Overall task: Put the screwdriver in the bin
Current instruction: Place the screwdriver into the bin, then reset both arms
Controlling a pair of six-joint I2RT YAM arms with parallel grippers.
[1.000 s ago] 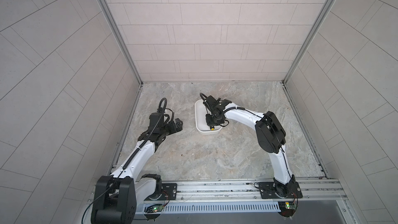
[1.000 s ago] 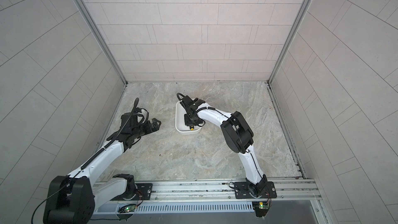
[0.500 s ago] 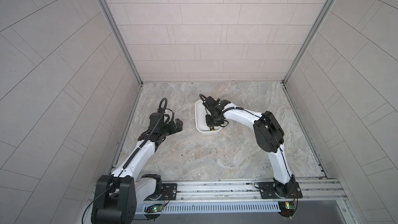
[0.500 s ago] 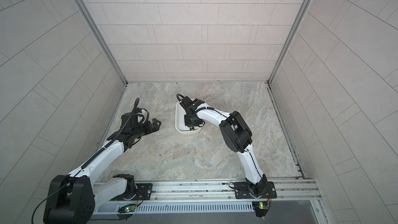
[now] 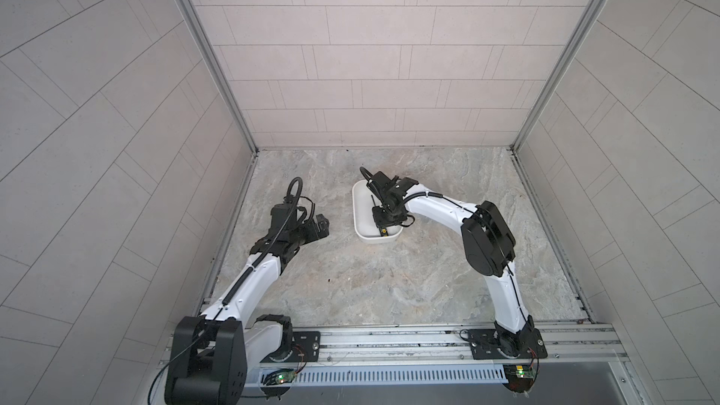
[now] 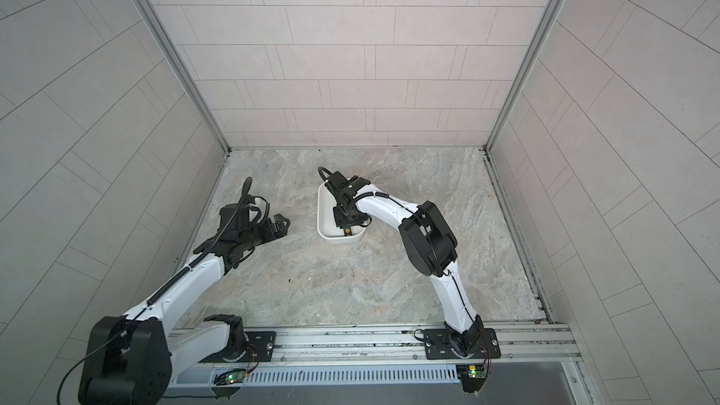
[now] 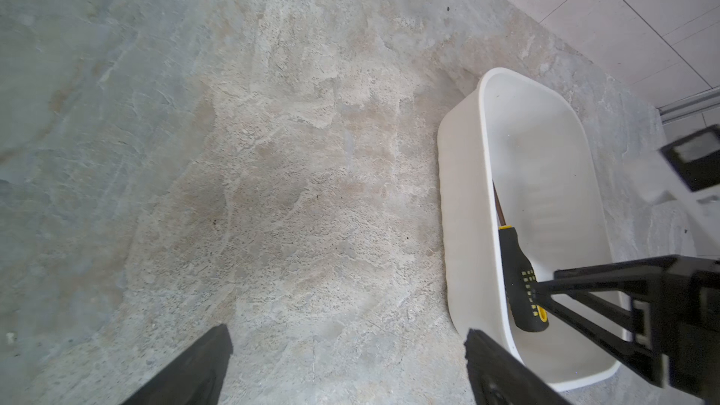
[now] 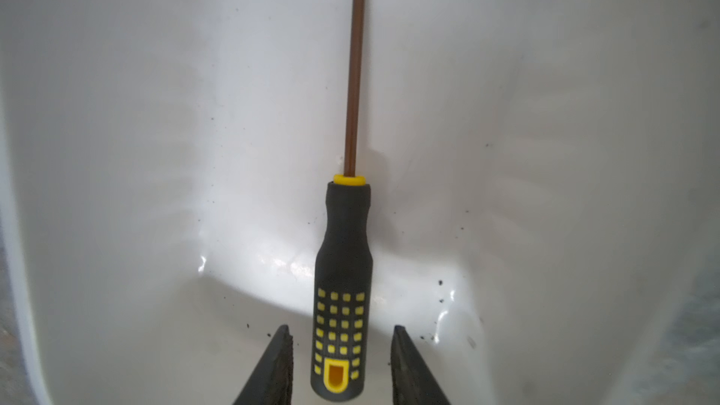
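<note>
A flat bench [image 5: 389, 278] with a mottled grey and beige stone pattern fills the floor of a booth, seen from above in both top views. Pale tiled walls [image 5: 370, 72] close it in at the far side and along both flanks, and a metal rail [image 5: 389, 338] runs along its near edge. One thing rests directly on it: a shallow white bin [image 5: 361, 220] with rounded corners. The bin sits flat and open side up, in the far half, a little left of centre and well apart from every wall. A tiny dark speck [image 6: 289, 279] marks the bare stone nearer the rail.
</note>
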